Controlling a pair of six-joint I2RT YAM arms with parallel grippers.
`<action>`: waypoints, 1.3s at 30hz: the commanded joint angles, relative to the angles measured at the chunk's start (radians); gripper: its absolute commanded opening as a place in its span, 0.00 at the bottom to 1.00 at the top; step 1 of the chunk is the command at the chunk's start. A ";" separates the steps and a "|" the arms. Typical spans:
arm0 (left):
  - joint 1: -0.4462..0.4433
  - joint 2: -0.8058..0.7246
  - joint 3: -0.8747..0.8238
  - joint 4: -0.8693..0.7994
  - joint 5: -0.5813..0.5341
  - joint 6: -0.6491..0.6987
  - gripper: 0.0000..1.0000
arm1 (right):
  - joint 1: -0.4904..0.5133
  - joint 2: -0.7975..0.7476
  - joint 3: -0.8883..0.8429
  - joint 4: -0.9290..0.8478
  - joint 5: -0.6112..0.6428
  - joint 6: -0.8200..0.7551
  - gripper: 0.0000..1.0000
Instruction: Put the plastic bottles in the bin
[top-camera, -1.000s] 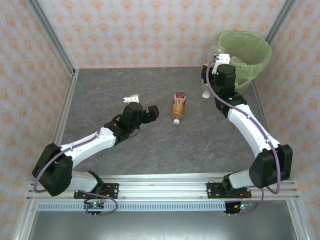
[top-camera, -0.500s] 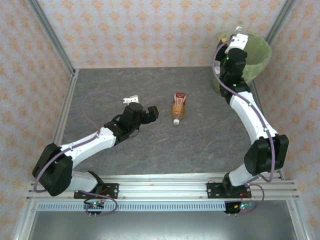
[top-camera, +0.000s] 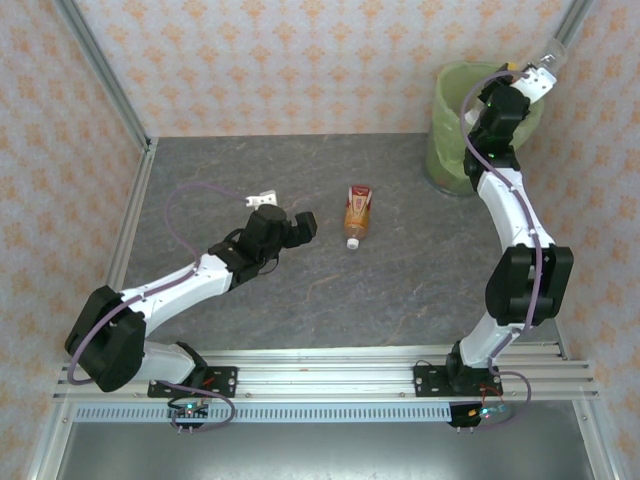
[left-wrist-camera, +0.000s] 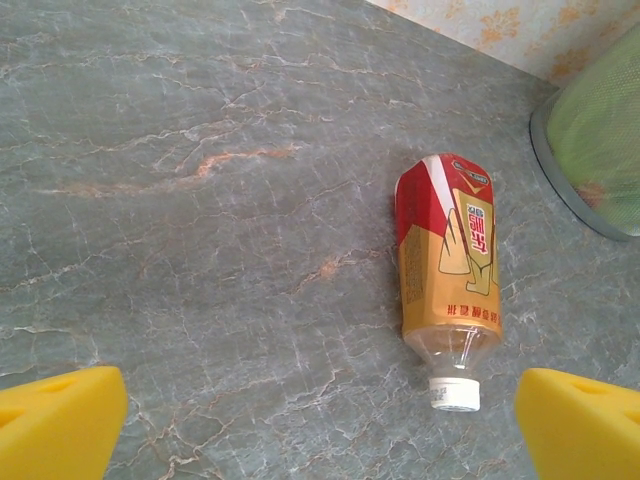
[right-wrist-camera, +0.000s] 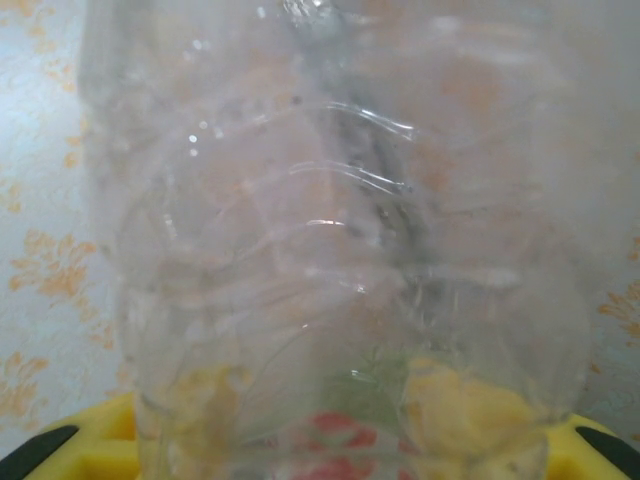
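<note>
An orange-and-red-labelled plastic bottle (top-camera: 357, 212) with a white cap lies on the grey table; in the left wrist view this bottle (left-wrist-camera: 450, 265) has its cap pointing toward me. My left gripper (top-camera: 305, 228) stands open just left of it, and its yellow fingers (left-wrist-camera: 60, 425) are spread wide with only bare table between them. My right gripper (top-camera: 533, 78) is raised above the far right rim of the bin (top-camera: 446, 150) and is shut on a clear crushed bottle (top-camera: 552, 50). That clear bottle (right-wrist-camera: 340, 250) covers the right wrist view, between the right gripper (right-wrist-camera: 330, 435) fingers.
Patterned walls and metal frame posts close in the table on three sides. The green-lined bin (left-wrist-camera: 595, 130) stands in the far right corner. The grey marbled tabletop (top-camera: 250, 160) stretches left of the orange bottle.
My right arm has swung up and to the right, carrying the clear bottle from beside the bin to above its far right rim. The left arm and the orange bottle have not moved.
</note>
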 joint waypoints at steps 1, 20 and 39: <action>0.008 0.020 0.035 -0.016 0.004 -0.014 1.00 | 0.005 0.040 0.071 0.073 0.056 0.040 0.42; 0.007 0.039 0.029 -0.018 0.008 -0.020 1.00 | 0.005 0.207 0.189 -0.077 0.051 -0.204 0.58; 0.008 0.046 0.024 -0.010 0.019 -0.023 1.00 | 0.005 0.447 0.896 -0.889 0.052 -0.244 0.99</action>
